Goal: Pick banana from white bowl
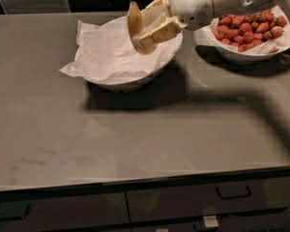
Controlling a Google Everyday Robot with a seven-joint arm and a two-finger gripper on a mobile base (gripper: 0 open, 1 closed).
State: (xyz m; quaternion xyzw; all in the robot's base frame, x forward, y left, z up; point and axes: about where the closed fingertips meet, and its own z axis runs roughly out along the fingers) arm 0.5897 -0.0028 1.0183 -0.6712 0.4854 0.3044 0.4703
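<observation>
Holding the banana point(133, 19) in the gripper point(142, 29), above the white bowl point(130, 81), toward 12 o'clock from the middle of the bowl. Closed on it from both sides with the two tan fingers point(159, 31), only as far apart as the fruit is thick. Reaching in from 3 o'clock, with the wrist over the rim on the side of the strawberries point(246, 30).

Standing almost upright in the grip: long axis from 12 o'clock down to 6 o'clock, lower end bent a little toward 5 o'clock. Crossing the fingers nearly at a right angle, so held across the short way and not along the length. Lying at 9 o'clock from the wrist, at the very tips of the fingers. Hard to tell whether touching the crumpled paper point(104, 52) with the low end; appears just clear of it.

Probably near the end of the task: out of the hollow of the bowl, not yet well apart from it. For the next move, better to rise straight and then draw back toward 3 o'clock, along the line of the arm. As a judgement of risk: gripped near the tips on a curved skin, so could turn or slip if swung sideways; could also catch the overhanging paper and drag it.
</observation>
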